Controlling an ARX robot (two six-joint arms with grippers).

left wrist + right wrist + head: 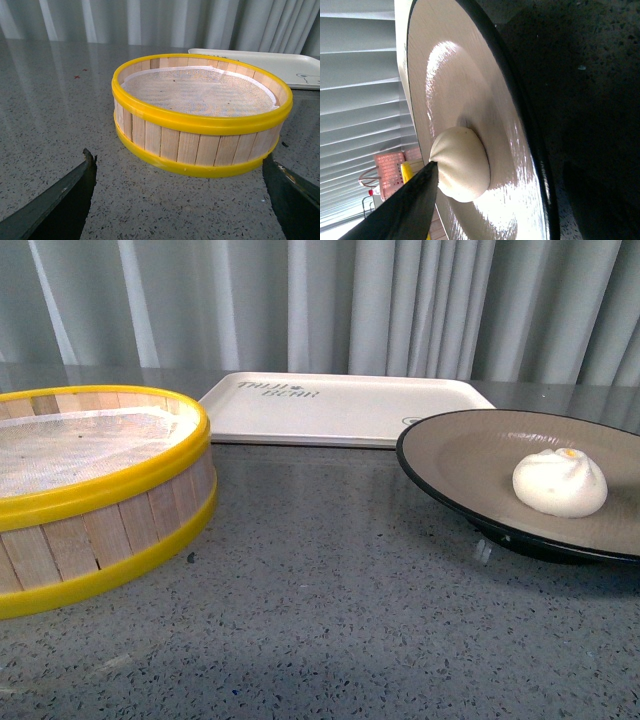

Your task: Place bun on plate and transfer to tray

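The white bun lies on the beige-brown plate with its black rim, at the right of the front view. The plate looks slightly tilted, just above the table. The cream tray lies flat behind it, lettering at its left corner. In the right wrist view my right gripper is shut on the plate; one dark finger lies on its inside and touches the bun, the other is under the rim in shadow. My left gripper is open and empty in front of the steamer basket.
A yellow-rimmed wooden steamer basket with a white liner stands at the left, also in the left wrist view. A corner of the tray shows behind it. The table is grey speckled stone. Grey curtains hang behind.
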